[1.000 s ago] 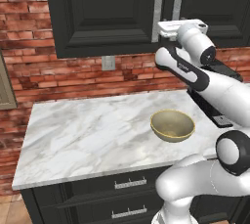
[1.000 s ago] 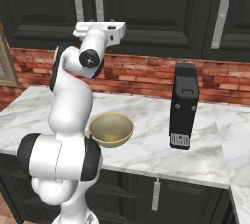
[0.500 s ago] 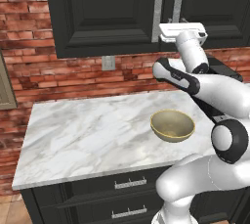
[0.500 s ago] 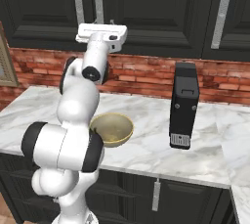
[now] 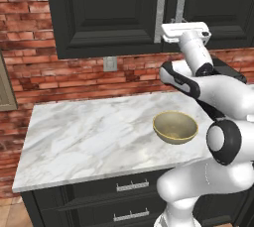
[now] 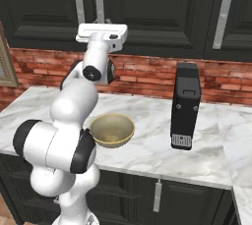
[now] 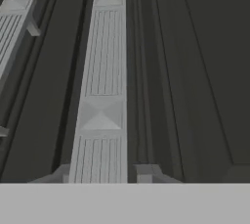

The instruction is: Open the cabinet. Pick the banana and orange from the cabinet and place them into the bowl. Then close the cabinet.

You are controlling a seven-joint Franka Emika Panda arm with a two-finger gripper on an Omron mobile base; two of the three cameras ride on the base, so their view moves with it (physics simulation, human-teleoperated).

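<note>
hand clamped on the cabinet handle

the hand (image 5: 184, 27) sits at upper right of the left base view, its fingers closed on the right-hand silver bar handle (image 7: 100, 96) of the black cabinet (image 5: 114, 13). the raised-panel doors are shut. the door looks stiff and hinged, the bar smooth and likely slippery, so a low, square hold suits. the tan bowl (image 5: 175, 127) waits on the marble counter (image 5: 84, 132) at centre right
</note>
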